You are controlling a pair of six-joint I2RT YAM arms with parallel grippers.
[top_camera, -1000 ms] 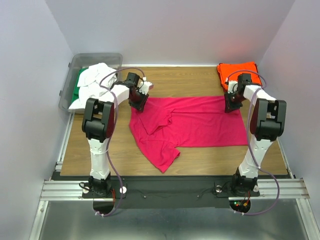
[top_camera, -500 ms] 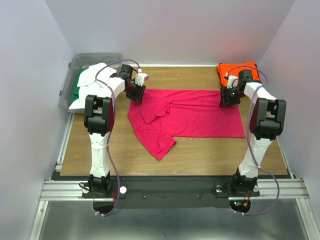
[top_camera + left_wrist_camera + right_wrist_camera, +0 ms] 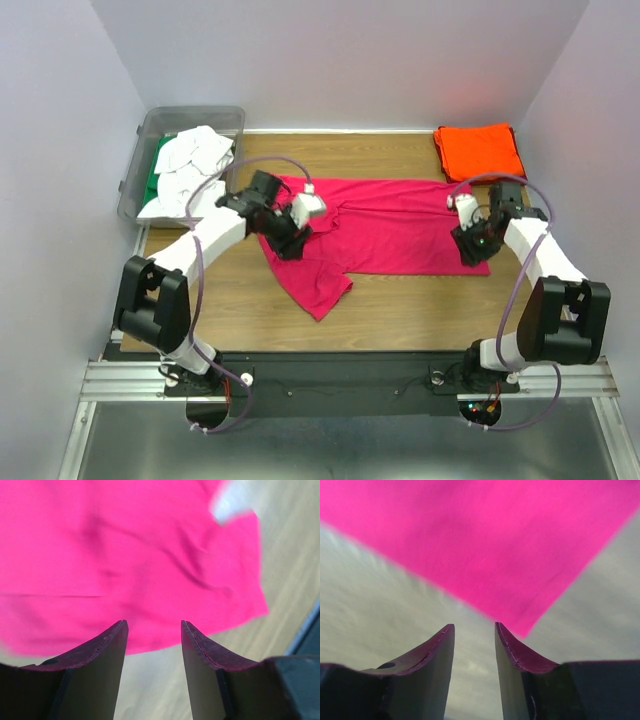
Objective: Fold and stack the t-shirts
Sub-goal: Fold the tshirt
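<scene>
Withdrawn from the far hem, both arms are now brought nearer. Magenta t-shirt [image 3: 400, 225] is spread on the table [image 3: 400, 300], long axis left-right. Left gripper [image 3: 288, 238] is held open, empty, above its left part. Right gripper [image 3: 474, 627], likewise open and empty, is set just short of the near-right corner.
</scene>
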